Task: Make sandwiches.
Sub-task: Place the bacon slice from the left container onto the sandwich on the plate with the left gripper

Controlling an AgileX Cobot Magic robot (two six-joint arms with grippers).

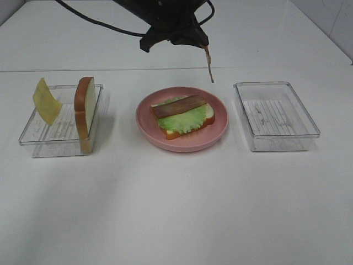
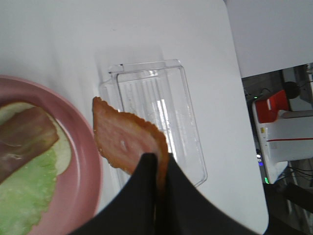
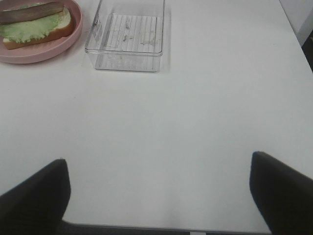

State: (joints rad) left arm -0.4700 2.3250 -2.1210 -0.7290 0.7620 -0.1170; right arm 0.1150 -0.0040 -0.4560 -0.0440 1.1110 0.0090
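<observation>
My left tool [image 2: 157, 166] pinches a thin brown bacon strip [image 2: 122, 137]; I should lay it flat beside the other strip [image 1: 179, 105].

Held: bacon strip [image 1: 209, 65], dangling from my left gripper [image 1: 202, 43], pinched at its top.
Pink plate [image 1: 218, 131]: below my jaws, slightly left; bears bread [image 1: 209, 114], lettuce [image 1: 179, 122], second bacon strip [image 1: 179, 106].
Clear tray [image 1: 277, 83]: lower, right of my jaws.

Bright diffuse light; faint soft shadows on table [image 1: 176, 221]; near foreground blurred.
</observation>
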